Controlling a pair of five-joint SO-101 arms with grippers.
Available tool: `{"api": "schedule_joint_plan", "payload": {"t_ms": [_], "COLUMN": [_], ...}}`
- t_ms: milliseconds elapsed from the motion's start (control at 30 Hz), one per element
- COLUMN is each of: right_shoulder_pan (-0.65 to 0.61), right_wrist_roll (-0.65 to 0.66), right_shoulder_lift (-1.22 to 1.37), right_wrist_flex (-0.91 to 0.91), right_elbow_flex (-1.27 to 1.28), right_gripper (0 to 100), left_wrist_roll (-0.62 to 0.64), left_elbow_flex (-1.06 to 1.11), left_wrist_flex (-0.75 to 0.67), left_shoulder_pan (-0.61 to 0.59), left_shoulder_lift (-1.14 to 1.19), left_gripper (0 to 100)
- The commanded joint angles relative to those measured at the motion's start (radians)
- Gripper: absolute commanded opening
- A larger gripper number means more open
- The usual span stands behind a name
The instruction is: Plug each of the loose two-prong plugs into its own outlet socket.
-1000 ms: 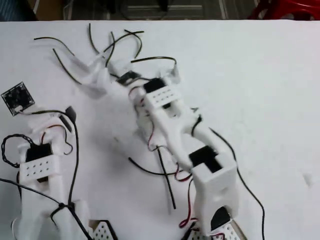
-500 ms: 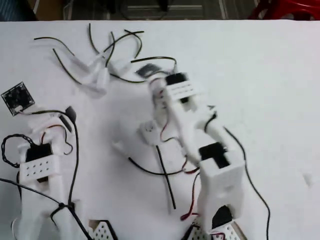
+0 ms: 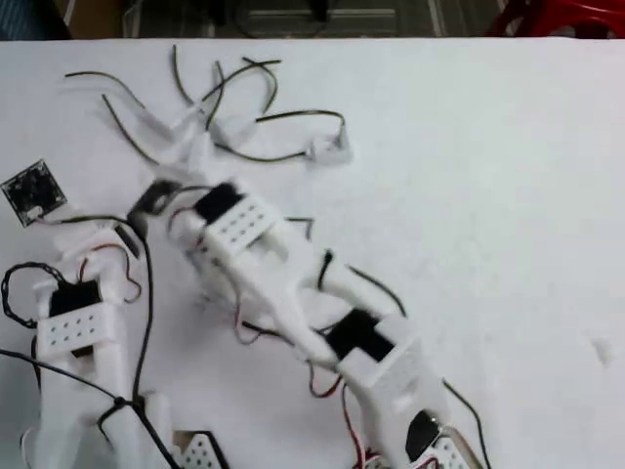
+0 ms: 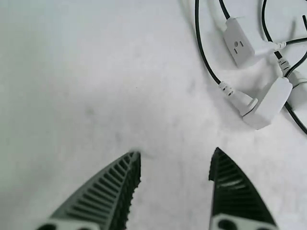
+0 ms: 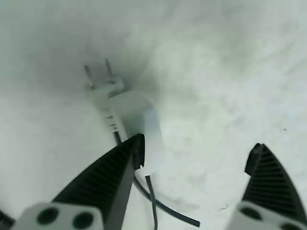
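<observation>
About midway out on the left side of the white table [image 3: 527,195], my left gripper [image 4: 175,152] hangs wide open over bare tabletop, holding nothing. Further right, my right gripper [image 5: 199,143] is also spread wide and empty. It sits low over a white two-prong plug [image 5: 127,108] on a black cord [image 5: 168,211], with the metal prongs [image 5: 98,74] pointing away from me. Here's the trouble: the plug lies off to one side, tucked by one ribbed finger, not centred in the gap. If I close from here, I reckon that finger shoves it sideways or pinches only a corner, and it twists. Beyond, a white outlet socket [image 4: 240,45] and a white connector block [image 4: 271,100] lie loose among cords. Unbraced, that socket could slide when I push in, and trailing cords could snag.
</observation>
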Motion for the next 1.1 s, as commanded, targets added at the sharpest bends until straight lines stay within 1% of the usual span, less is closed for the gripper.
{"api": "schedule_joint_plan", "payload": {"t_ms": [0,67,133,233,333,533,600,733,1067], "right_shoulder_pan": [-0.064,-0.087,-0.102,-0.133,-0.130,0.010,0.061,0.159,0.361], "right_wrist_roll": [-0.006,-0.006,-0.008,-0.008,-0.002,0.006,0.057,0.150,0.235], "right_shoulder_lift": [-0.005,0.001,0.004,0.019,0.048,0.157,0.180,0.183,0.180], "right_wrist_flex": [0.113,0.136,0.136,0.117,0.077,-0.064,-0.082,-0.051,0.094], "right_elbow_flex": [-0.075,-0.074,-0.034,0.017,0.038,0.034,0.026,-0.015,-0.245], "right_gripper": [33.4,33.4,33.4,33.4,33.4,33.4,33.4,33.4,33.4], "left_wrist_roll": [0.037,0.086,0.107,0.107,0.106,0.106,0.106,0.106,0.107], "left_elbow_flex": [-0.006,-0.006,-0.006,-0.006,-0.006,-0.006,-0.006,-0.006,-0.006], "left_wrist_flex": [-0.021,-0.021,-0.021,-0.021,-0.021,-0.021,-0.021,-0.021,-0.021], "left_shoulder_pan": [-0.058,-0.082,-0.096,-0.097,-0.097,-0.097,-0.096,-0.094,-0.093], "left_shoulder_lift": [-0.035,-0.035,-0.035,-0.035,-0.035,-0.035,-0.035,-0.035,-0.035], "left_gripper": [24,24,24,24,24,24,24,24,24]}}
